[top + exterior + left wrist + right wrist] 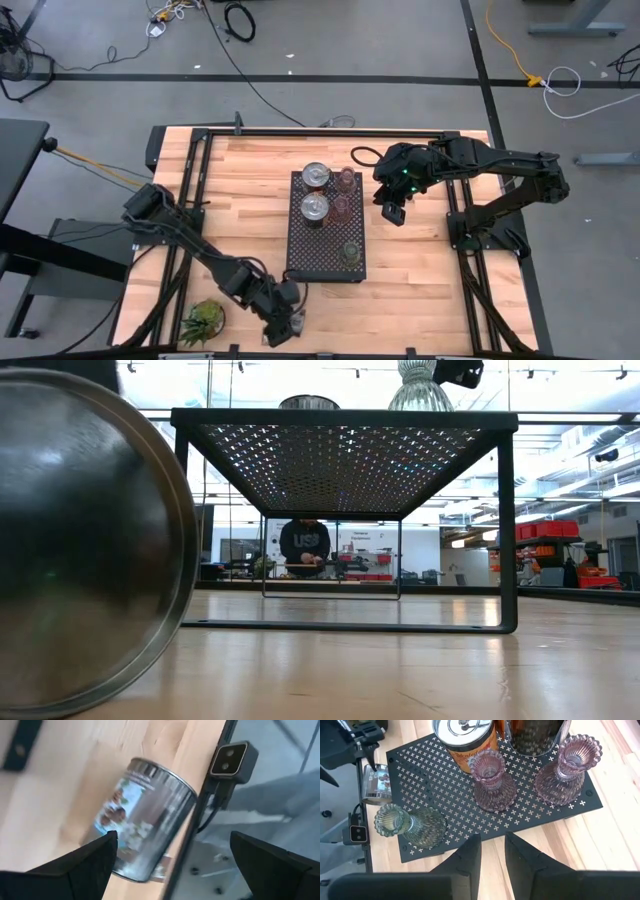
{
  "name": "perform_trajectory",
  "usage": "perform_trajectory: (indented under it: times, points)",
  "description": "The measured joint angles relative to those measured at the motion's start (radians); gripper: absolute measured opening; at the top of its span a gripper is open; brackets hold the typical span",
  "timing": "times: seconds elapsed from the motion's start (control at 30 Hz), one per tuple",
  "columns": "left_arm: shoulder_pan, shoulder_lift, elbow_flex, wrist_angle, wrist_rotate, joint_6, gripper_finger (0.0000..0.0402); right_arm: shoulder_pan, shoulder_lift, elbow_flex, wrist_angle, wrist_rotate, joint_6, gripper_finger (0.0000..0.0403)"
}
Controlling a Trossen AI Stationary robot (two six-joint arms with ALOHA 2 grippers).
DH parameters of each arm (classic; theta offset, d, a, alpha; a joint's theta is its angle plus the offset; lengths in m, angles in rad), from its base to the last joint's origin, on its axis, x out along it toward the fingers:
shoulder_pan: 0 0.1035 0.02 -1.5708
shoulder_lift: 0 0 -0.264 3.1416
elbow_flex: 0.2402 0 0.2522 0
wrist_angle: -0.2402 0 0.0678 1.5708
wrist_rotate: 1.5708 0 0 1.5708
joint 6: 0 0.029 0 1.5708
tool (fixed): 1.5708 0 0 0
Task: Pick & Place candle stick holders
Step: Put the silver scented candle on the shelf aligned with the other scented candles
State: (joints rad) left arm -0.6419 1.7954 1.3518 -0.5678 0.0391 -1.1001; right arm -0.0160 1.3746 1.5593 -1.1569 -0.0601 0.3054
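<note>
While the left gripper (pixel 283 328) sits low at the near edge of the table, you have its fingers wide apart with nothing held. Right in front of them lies a silver tin holder (pixel 145 820). It is tipped over on its side, with its long way flat along the wood and its open end turned away from the fingers. It looks close to the table's edge, just beside the small camera (pixel 229 760).

Watch out here. Round tins roll. If you bump it with one finger, I think it could roll off the edge or hit the camera.

Your right gripper (pixel 492 847) hangs beside the black tray (pixel 420 765), with its fingers nearly together and empty. Just ahead of it stand two pink glass holders (pixel 492 780), (pixel 570 767) and one green glass holder (pixel 410 825), all upright with their cups pointing up. Behind them stand two more tins (pixel 315 175), (pixel 315 207). If you swing in low, you could knock the glass ones over.
</note>
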Motion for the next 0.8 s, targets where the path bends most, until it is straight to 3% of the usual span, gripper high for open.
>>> perform_trajectory:
  times: [0.17,0.33,0.57,0.8]
  points:
    - [0.016,0.0,0.0,-0.027,-0.025,0.236,0.0387,0.0,0.0,0.0,0.001,0.0,0.013,0.0084]
    - [0.024,0.0,0.0,-0.06,-0.036,0.377,0.0387,0.0,0.0,0.0,0.001,0.0,0.019,0.0084]
    - [0.006,0.01,0.0,-0.055,0.012,0.391,0.0387,0.0,0.0,0.0,0.001,0.0,0.023,0.0084]
    - [-0.025,0.104,0.0,-0.036,0.085,0.363,0.0387,0.0,0.0,0.0,0.007,0.0,0.023,0.0084]
